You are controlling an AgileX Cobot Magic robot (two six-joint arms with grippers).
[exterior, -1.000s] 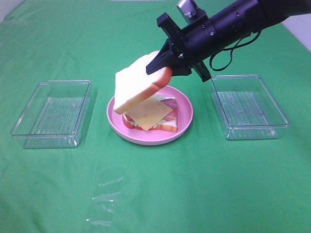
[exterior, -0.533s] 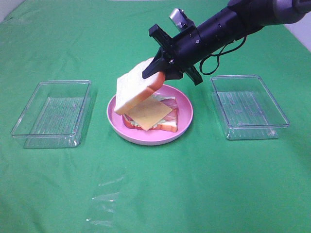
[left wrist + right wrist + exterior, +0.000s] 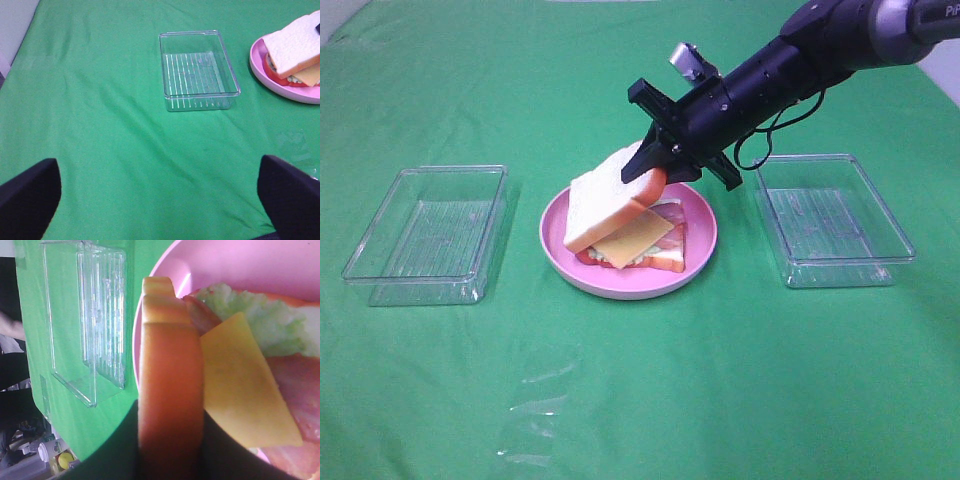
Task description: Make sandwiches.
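The right pincer is clamped on the crust edge of the top bread slice, holding it tilted over the stack on the pink plate. The left pincer stands apart above the green worktop, near a clear tray.

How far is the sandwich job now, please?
Done: bottom bread, lettuce, bacon and cheese slice are stacked on the pink plate. In hand: the right gripper holds the top bread slice tilted over the stack. Left: lay it flat and release. Both clear trays are empty.
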